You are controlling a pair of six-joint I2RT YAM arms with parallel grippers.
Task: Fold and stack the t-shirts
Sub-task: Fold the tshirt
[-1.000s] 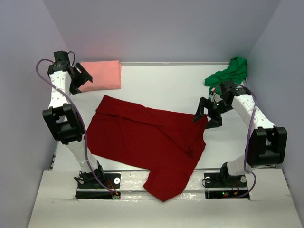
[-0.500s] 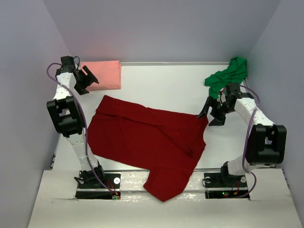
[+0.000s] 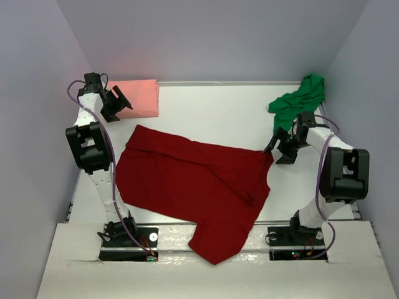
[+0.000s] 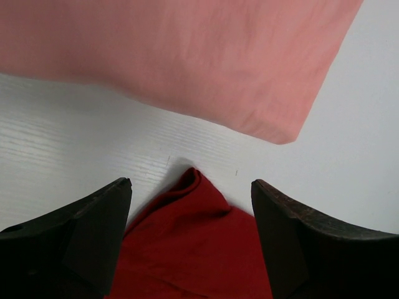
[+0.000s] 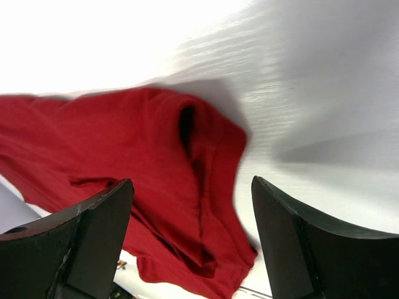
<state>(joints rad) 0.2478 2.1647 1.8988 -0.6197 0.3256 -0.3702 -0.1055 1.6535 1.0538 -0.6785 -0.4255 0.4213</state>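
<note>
The dark red t-shirt (image 3: 193, 184) lies spread across the middle of the table, its lower end hanging over the near edge. At the back left lies the salmon pink t-shirt (image 3: 138, 98), folded. In the back right corner the bright green t-shirt (image 3: 300, 98) is crumpled. My left gripper (image 3: 122, 104) hovers open between the pink shirt (image 4: 187, 56) and the red shirt's far left corner (image 4: 193, 249), holding nothing. My right gripper (image 3: 274, 152) is open over the red shirt's right corner (image 5: 156, 174), with the cloth between its fingers (image 5: 312, 249), not yet gripped.
Lilac walls close in the table on the left, back and right. The white table top (image 3: 218, 118) shows bare between the shirts at the back. Both arm bases (image 3: 128, 240) stand at the near edge beside the red shirt's overhang.
The right gripper has lowered to the red shirt's right corner, its jaws slightly narrower. The left arm has lowered and shifted slightly to the right. The shirts have not moved.
</note>
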